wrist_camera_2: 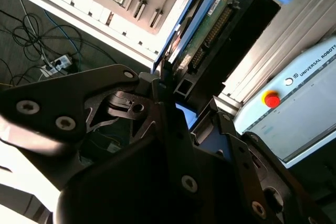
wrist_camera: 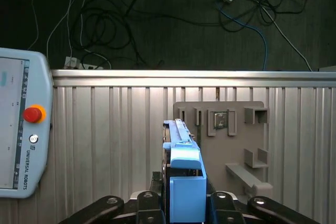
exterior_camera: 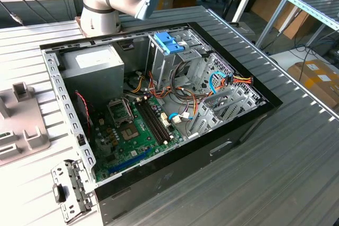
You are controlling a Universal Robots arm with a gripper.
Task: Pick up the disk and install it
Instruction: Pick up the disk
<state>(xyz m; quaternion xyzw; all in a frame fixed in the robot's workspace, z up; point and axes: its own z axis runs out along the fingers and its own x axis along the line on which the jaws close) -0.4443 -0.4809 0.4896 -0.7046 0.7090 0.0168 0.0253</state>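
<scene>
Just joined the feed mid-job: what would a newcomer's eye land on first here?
The flat grey hard disk in light-blue plastic rails catches the eye, clamped edge-on in the black tool above the ribbed metal table in the first wrist view. In the exterior view, the open black computer case sits on that table, green motherboard exposed, a blue plastic latch atop its tall metal cage.

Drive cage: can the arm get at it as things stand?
Probably yes. The case lies open; the cage carries only its blue latch on top, and the cables lie lower beside it. The gripper is shut on the disk.
</scene>
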